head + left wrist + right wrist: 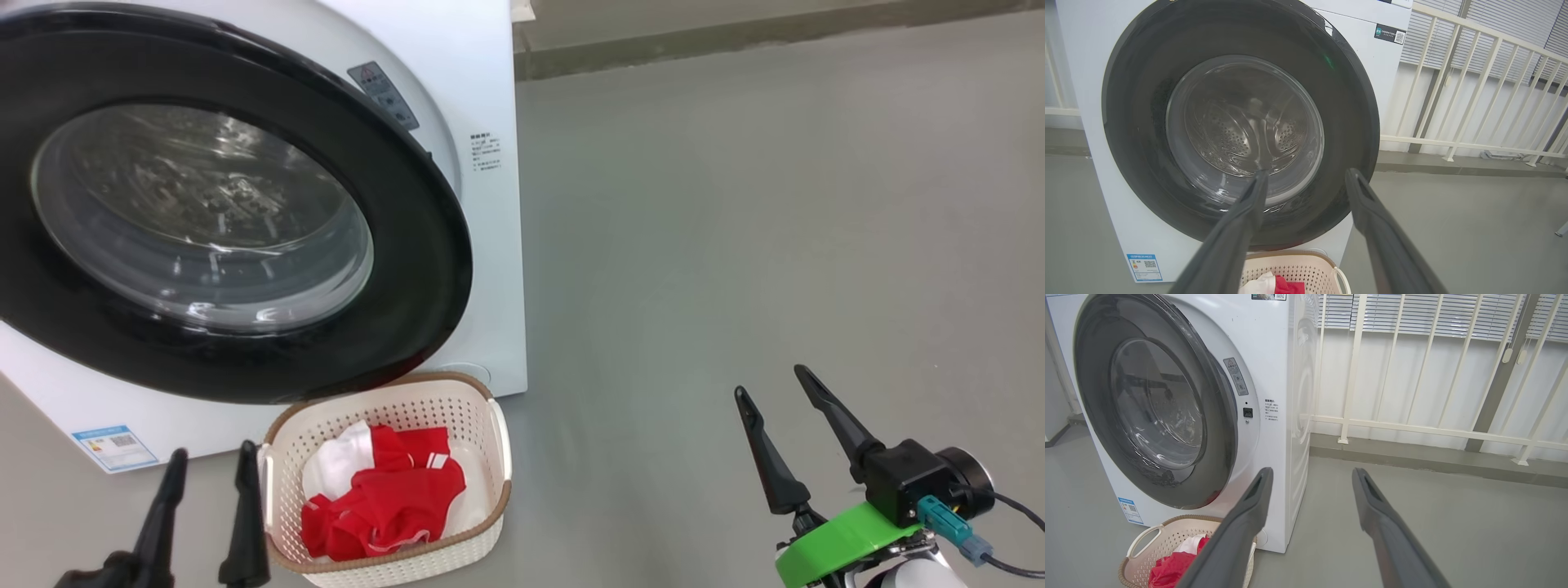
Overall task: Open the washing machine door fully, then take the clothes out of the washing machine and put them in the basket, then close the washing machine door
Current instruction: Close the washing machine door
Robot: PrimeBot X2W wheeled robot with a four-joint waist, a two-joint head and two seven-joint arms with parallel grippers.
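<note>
Washing machine (490, 82): you have the white front-loader at the left of the head view, standing on the grey floor (735, 204), with a small blue label (114, 447) low on its front.
Washing machine door (424, 269): its black rim and bulging glass cover the opening. In the right wrist view you can see its free edge standing a little off the front panel, with the latch socket (1247, 412) bare beside it, so it is ajar and not latched.
Drum (1229, 134): through the glass in the left wrist view you can make out perforated steel. It looks empty.
Basket (424, 408): it sits on the floor just before the machine's lower front corner, under the bottom of the door rim, and to the right of your left gripper.
Clothes (392, 498): red garments with white trim are heaped in the basket, with a white garment (339, 457) at the back left of the heap.
Left gripper (212, 449): at the lower left of the head view, fingers spread apart with nothing between them, just beside the basket's left handle and pointing at the door.
Right gripper (769, 380): at the lower right, well apart from machine and basket, fingers spread wide and holding nothing.
Railing (1412, 428): you see white bars along the wall behind the machine.
</note>
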